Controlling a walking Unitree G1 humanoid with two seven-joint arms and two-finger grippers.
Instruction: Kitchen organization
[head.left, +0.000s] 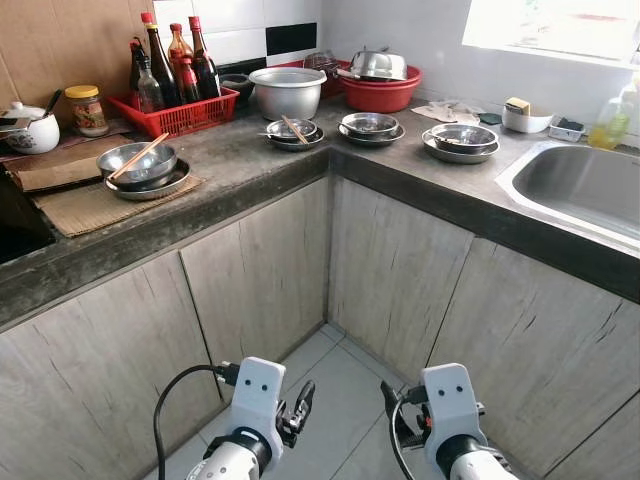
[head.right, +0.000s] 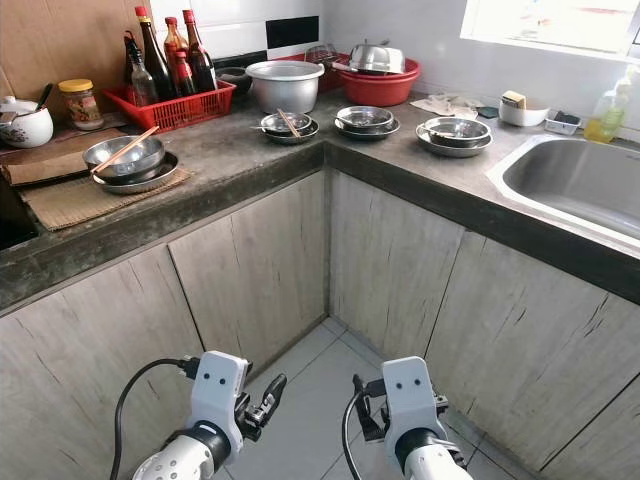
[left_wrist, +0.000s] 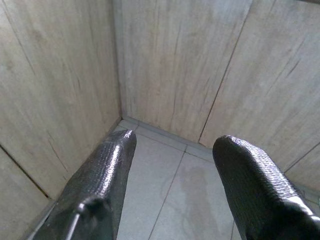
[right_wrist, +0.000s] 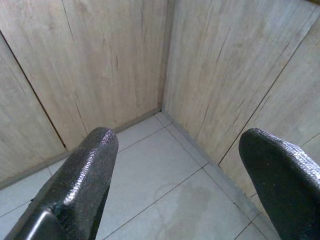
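Note:
An L-shaped dark counter (head.left: 250, 160) carries several steel bowls on plates: one with chopsticks on a woven mat (head.left: 142, 165), one with chopsticks near the corner (head.left: 292, 131), and two more (head.left: 370, 125) (head.left: 462, 138) toward the sink. A big steel pot (head.left: 288, 90) and a red basin (head.left: 380, 92) with cookware stand at the back. Both arms hang low in front of the cabinets. My left gripper (head.left: 298, 408) is open and empty, and so is my right gripper (head.left: 392, 410); each wrist view looks past its fingers (left_wrist: 105, 170) (right_wrist: 82, 170) at tiled floor.
A red basket of sauce bottles (head.left: 180, 105), a jar (head.left: 88, 108) and a white pot (head.left: 30, 130) line the back left. The steel sink (head.left: 590, 185) lies at right, with a small white dish (head.left: 525, 118) and a soap bottle (head.left: 610, 125) behind it. Wooden cabinet doors (head.left: 390, 270) meet in a corner.

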